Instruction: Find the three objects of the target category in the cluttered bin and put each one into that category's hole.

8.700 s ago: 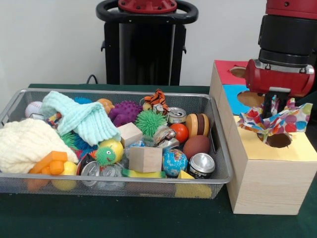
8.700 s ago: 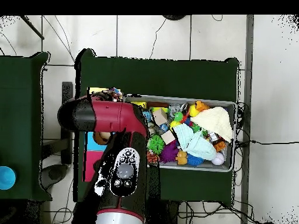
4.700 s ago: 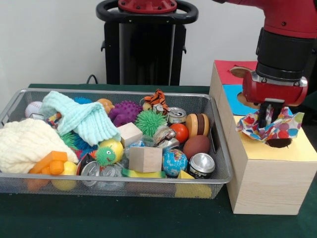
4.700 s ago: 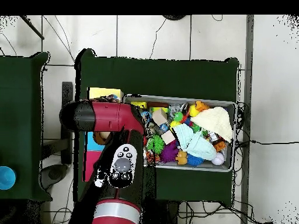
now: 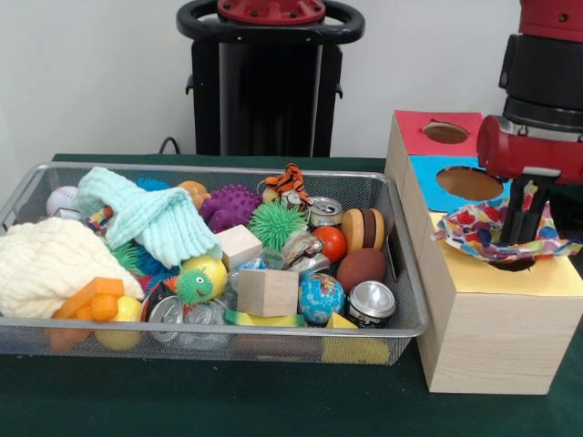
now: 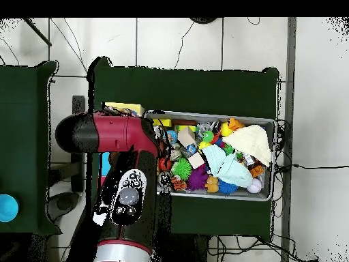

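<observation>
You're looking at the gripper (image 5: 522, 238) standing right over the yellow-surround hole (image 5: 513, 265), its dark fingers (image 5: 516, 218) going down into the middle of a polka-dot cloth (image 5: 474, 228). The cloth is lying spread over the hole w/ its edges draping across the yellow paper on both sides of the fingers. Fingers are sitting close together w/ cloth bunched round them, but you can't tell whether they're actually pinching it, since the tips are hidden in the fabric. The pale wooden box (image 5: 487, 332) is sitting just beside the wire mesh bin (image 5: 408, 273), w/ the blue-surround hole (image 5: 468, 183) and red-surround hole (image 5: 445, 133) behind it.

In the bin, the mint-green knitted cloth (image 5: 150, 217) is lying over the toys at back left, touching the cream knitted cloth (image 5: 50, 264) at the left end. Near the right end you're seeing 2 cans (image 5: 370, 303), a globe ball (image 5: 321, 297) and a wooden cube (image 5: 267, 291).

In the overhead view the red arm (image 6: 112, 134) is covering most of the boxes; a yellow strip (image 6: 123, 108) is showing beside the bin (image 6: 266, 194), and a bit of blue past the arm.
</observation>
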`<control>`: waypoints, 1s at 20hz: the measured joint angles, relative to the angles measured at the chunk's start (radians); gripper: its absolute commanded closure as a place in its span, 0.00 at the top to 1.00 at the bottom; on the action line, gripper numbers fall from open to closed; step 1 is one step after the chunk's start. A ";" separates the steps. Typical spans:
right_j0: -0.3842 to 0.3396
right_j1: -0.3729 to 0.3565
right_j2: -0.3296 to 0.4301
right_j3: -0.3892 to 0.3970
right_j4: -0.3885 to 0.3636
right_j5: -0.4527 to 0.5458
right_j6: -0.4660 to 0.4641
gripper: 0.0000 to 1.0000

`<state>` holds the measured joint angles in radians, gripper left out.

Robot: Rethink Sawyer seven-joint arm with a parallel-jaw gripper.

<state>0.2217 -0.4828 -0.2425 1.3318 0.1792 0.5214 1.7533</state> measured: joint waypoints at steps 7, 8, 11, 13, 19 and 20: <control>0.000 0.021 0.000 0.000 0.000 0.000 0.000 0.00; 0.000 0.024 0.000 0.000 0.000 0.000 0.000 0.00; -0.002 0.037 0.000 0.000 0.000 0.000 0.000 0.00; -0.006 0.046 0.000 -0.001 0.000 0.000 0.000 0.00; -0.027 0.069 0.011 -0.003 0.020 0.000 0.000 0.00; -0.029 0.070 0.014 -0.003 0.025 0.000 0.000 0.00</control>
<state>0.1925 -0.4132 -0.2286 1.3288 0.2045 0.5214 1.7533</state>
